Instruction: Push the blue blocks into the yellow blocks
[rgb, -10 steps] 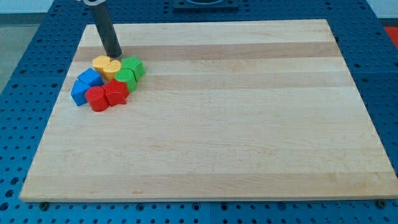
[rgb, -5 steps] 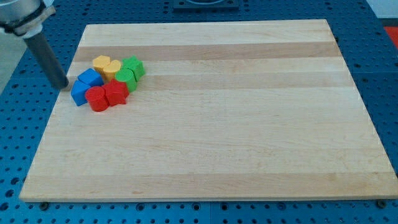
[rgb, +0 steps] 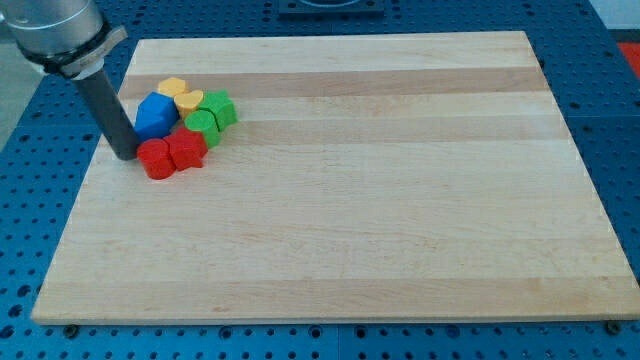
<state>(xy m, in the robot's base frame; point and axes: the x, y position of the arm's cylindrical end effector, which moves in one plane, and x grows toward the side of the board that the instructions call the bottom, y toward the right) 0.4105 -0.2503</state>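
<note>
Camera view: my tip (rgb: 124, 156), a bare rod with nothing to open or close, sits just left of the blue blocks (rgb: 155, 116), which touch the yellow blocks (rgb: 181, 96). They look light, rigid, slidey; push flat faces.

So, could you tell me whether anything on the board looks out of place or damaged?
Nothing stands out. The blue blocks, yellow blocks, green blocks and red blocks sit in one tight cluster near the board's top left, all intact. My tip rests just left of the red blocks.
</note>
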